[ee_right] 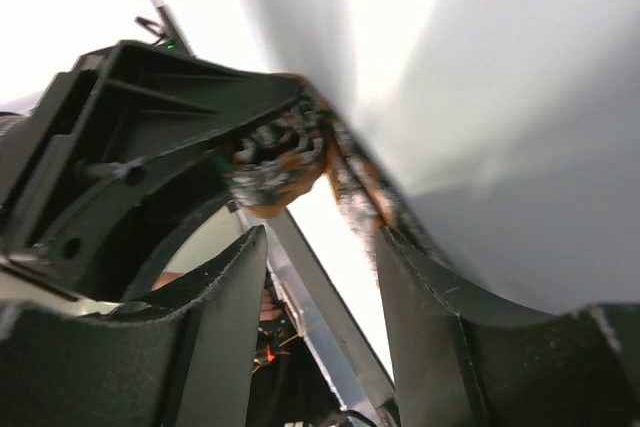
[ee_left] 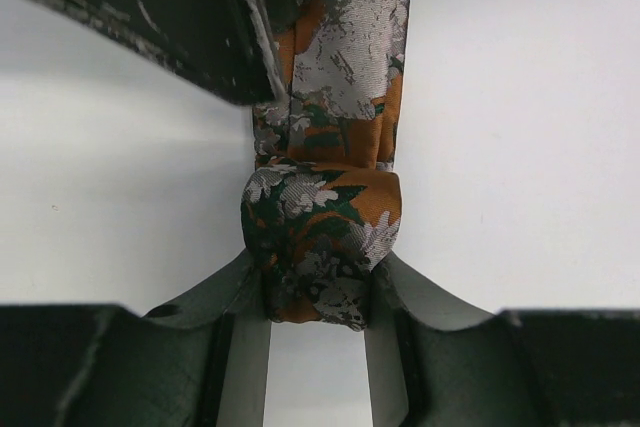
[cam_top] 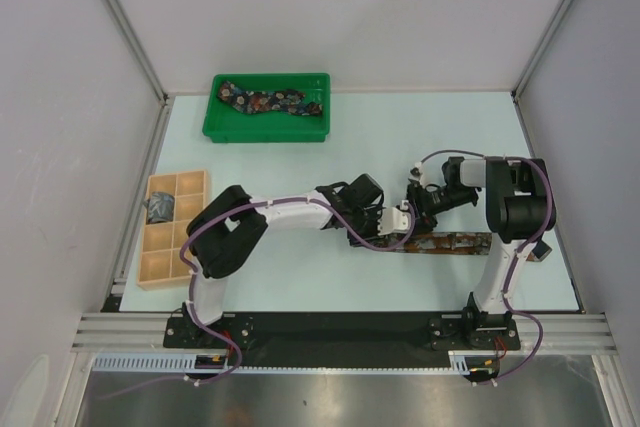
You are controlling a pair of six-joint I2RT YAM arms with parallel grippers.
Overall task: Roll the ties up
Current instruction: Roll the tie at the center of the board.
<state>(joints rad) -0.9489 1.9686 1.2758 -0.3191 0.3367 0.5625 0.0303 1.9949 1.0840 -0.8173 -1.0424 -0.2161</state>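
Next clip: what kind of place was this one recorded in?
Most likely a lab robot workcell, not a home or shop: plain white panels on aluminium frame posts enclose a pale tabletop, and two white-and-black robot arms are bolted to a black base plate at its near edge.

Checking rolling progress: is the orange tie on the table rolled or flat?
Partly rolled: one end of the orange tie is a small coil between the left gripper's fingers; the rest lies flat.
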